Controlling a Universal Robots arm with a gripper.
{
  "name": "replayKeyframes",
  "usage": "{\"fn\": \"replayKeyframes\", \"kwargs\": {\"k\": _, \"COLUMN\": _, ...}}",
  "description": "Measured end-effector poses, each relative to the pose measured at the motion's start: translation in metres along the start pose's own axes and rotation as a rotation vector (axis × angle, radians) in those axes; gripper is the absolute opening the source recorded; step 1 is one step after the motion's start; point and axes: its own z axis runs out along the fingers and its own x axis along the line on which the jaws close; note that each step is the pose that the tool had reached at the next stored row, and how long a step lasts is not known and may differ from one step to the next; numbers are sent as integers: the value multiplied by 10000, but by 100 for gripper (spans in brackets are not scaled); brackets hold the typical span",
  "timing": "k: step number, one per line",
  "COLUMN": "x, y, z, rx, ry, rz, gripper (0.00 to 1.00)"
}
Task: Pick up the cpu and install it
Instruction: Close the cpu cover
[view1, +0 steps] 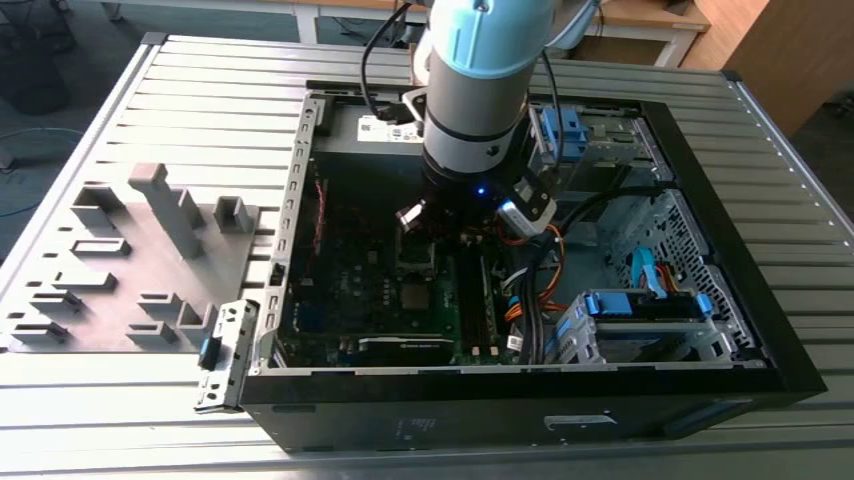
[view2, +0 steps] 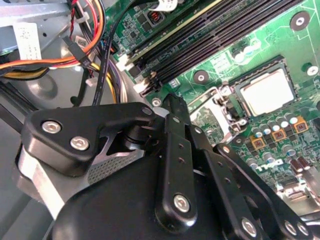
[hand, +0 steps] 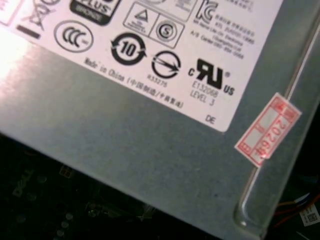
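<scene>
Across a slatted metal table (view1: 160, 90), in the exterior view, a black computer case (view1: 534, 395) lies on its side with its open face up. A grey plastic tray (view1: 80, 290) of raised blocks sits on the table at the exterior view's left, just beside the case. The robot arm (view1: 478, 90) comes down from above into the case, its wrist low over the middle of the board.

Inside the case, the first wrist view looks closely at the grey metal power-supply box (hand: 150, 150), which bears a white label (hand: 165, 45) and a small red sticker (hand: 267, 131) near one corner. The green motherboard (view2: 300, 55) spreads across the second wrist view, with long black memory slots (view2: 220, 35) running along it and a bundle of orange, yellow and black cables (view2: 85, 55) hanging past its edge.

The gripper (view2: 175, 112) hangs above the board with its black linkage close to the camera; it is fully shut, and nothing shows in its grasp.

The cpu (view2: 265, 91) lies flat in its socket on the motherboard, its silvery top facing up. It is apart from the gripper and untouched by it. A bright metal bracket (view2: 220, 107) stands just beside the socket, between the cpu and the gripper.
</scene>
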Motion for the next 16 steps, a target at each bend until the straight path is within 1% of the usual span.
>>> {"fn": "replayKeyframes", "kwargs": {"k": 2, "x": 5, "y": 3, "z": 0, "rx": -15, "ry": -10, "rz": 1, "gripper": 11}}
{"fn": "replayKeyframes", "kwargs": {"k": 16, "x": 8, "y": 3, "z": 0, "rx": -22, "ry": -11, "rz": -11, "gripper": 11}}
